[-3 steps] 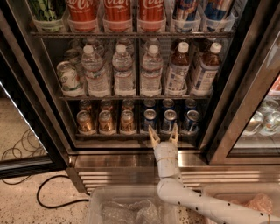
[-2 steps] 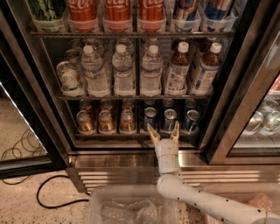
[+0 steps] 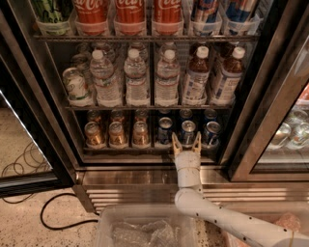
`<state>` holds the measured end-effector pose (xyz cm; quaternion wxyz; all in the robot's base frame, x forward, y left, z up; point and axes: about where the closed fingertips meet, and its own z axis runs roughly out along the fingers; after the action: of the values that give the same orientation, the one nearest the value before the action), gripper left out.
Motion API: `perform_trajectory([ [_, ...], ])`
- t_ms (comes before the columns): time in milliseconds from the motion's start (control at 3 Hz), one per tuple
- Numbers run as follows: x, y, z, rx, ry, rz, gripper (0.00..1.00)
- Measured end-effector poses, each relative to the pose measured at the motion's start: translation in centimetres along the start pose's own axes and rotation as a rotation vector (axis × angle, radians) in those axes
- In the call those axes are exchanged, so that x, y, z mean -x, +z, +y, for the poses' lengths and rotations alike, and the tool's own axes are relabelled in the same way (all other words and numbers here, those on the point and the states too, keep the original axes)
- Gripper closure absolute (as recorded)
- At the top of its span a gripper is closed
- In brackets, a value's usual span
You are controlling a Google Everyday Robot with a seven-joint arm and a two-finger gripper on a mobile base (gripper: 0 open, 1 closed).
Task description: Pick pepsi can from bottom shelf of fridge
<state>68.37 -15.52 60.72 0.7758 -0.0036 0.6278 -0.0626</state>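
The fridge (image 3: 43, 120) stands open in the camera view. Its bottom shelf (image 3: 149, 148) holds several dark-blue pepsi cans on the right and gold-brown cans (image 3: 118, 133) on the left. My gripper (image 3: 187, 143) is open, fingers pointing up into the fridge at the shelf's front rail. It is right in front of the middle front pepsi can (image 3: 188, 131), which shows between the fingertips. Other pepsi cans stand at its left (image 3: 164, 129) and right (image 3: 211, 132).
Water bottles (image 3: 136, 77) and brown drink bottles (image 3: 195, 77) fill the middle rack, tall red Coca-Cola cans (image 3: 130, 12) the top one. The stainless slatted base (image 3: 130, 190) is below. A clear plastic bin (image 3: 145, 229) sits in front. A black cable (image 3: 53, 212) lies on the floor at left.
My gripper has edged slightly forward toward the middle pepsi can. The cans have not moved.
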Motion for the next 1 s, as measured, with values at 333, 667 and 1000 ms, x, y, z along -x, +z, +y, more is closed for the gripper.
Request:
perform_trajectory([
  [333, -0.35, -0.23, -0.61, -0.017, -0.009, 0.008, 0.29],
  [667, -0.36, -0.01, -0.49, -0.017, -0.007, 0.003, 0.29],
  [1000, -0.21, 0.5, -0.05, -0.011, -0.002, -0.011, 0.3],
])
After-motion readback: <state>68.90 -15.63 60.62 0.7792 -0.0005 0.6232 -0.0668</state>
